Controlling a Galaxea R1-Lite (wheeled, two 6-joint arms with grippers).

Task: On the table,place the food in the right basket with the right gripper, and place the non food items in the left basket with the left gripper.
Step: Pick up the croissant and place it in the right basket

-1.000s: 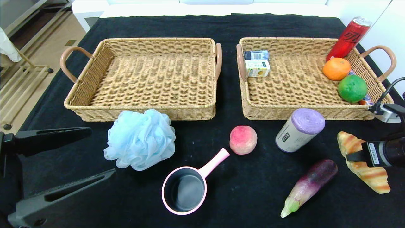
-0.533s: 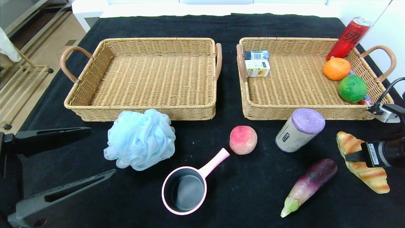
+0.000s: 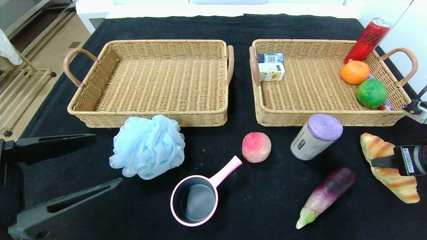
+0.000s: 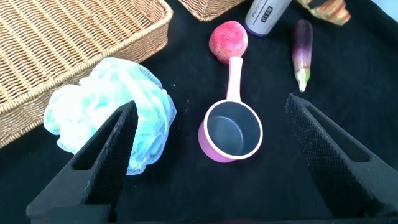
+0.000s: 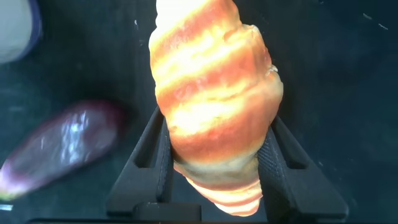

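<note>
The step in hand is the picking up of the croissant point(image 3: 388, 166): the right gripper point(image 5: 214, 168) has its two fingers pressed against both sides of the bread, so it is closed on it, at the right edge of the table point(image 3: 233, 26). I judge that the croissant is just being lifted, because compared with half a second ago it sits a little more to the right and its far tip is higher in the head view, and the gripper moved with it. The next move calls for raising it enough to pass over the near wall of the right basket point(image 3: 327, 118), which lies ahead of this gripper and to its left, and then letting it go among the fruit there. The eggplant point(image 3: 325, 196) lies just to the left of the gripper. The left gripper point(image 4: 211, 162) is parked near the blue bath sponge point(image 3: 146, 146), fingers spread wide, holding nothing.
</note>
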